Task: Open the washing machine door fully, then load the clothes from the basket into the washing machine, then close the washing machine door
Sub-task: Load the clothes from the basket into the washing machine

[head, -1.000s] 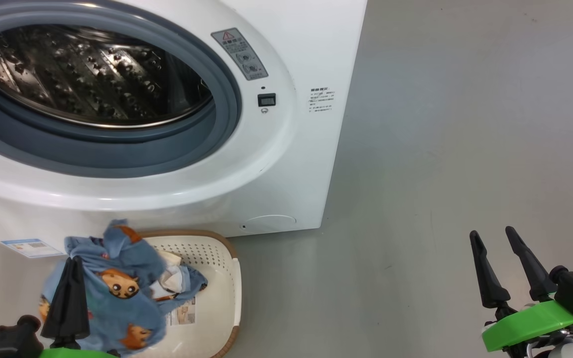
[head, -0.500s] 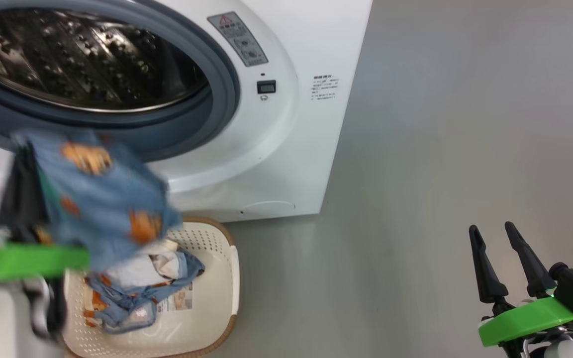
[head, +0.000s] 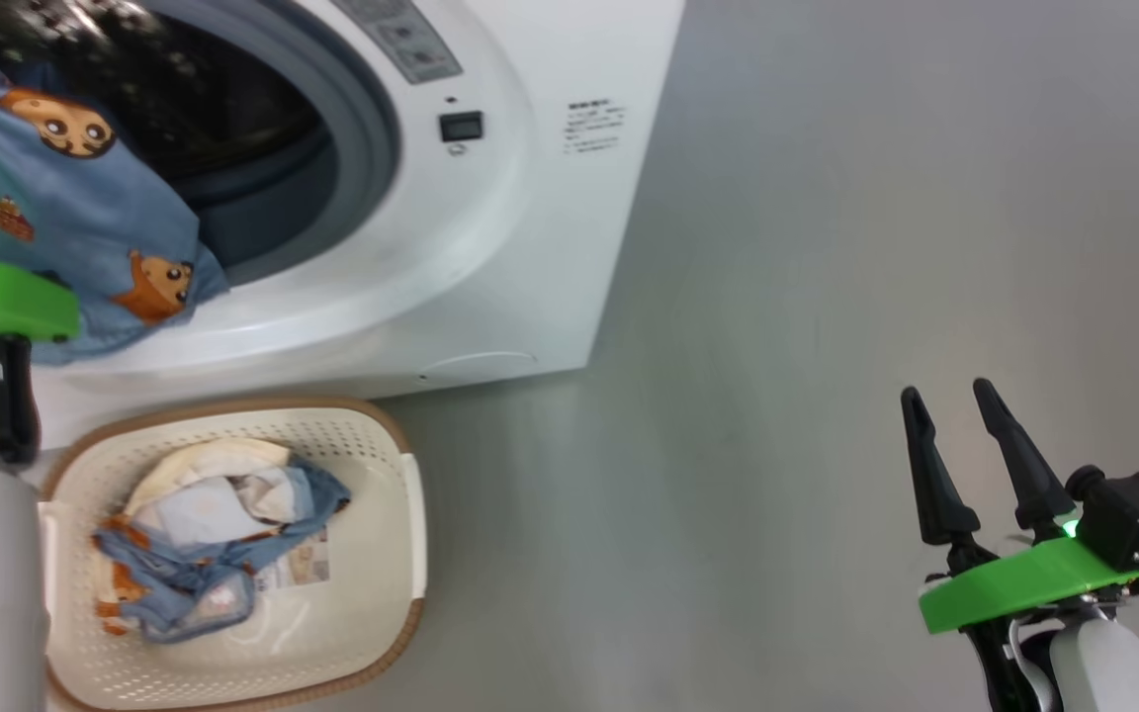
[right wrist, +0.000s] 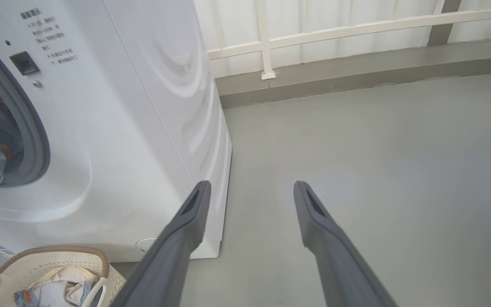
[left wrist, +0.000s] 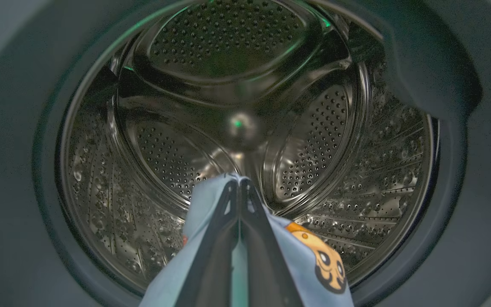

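Note:
The white washing machine (head: 490,247) stands at the upper left with its drum mouth open; its door is out of view. My left gripper (left wrist: 239,182) is shut on a light blue bear-print garment (head: 85,218) and holds it at the grey gasket, pointing into the steel drum (left wrist: 228,64). The garment hangs over the lower rim of the opening. More of the clothes (head: 204,534) lie in the cream basket (head: 372,613) on the floor in front of the machine. My right gripper (head: 950,396) stands open over bare floor at the lower right, holding nothing.
Grey floor (head: 827,297) stretches to the right of the machine. A white railing (right wrist: 335,30) and a low kerb run along the far side. The basket's handle (right wrist: 96,290) lies well to the left of my right fingers (right wrist: 186,230).
My left gripper has lifted the bear-print garment from the basket up to the drum mouth. The head camera has shifted. The right gripper has stayed open and still.

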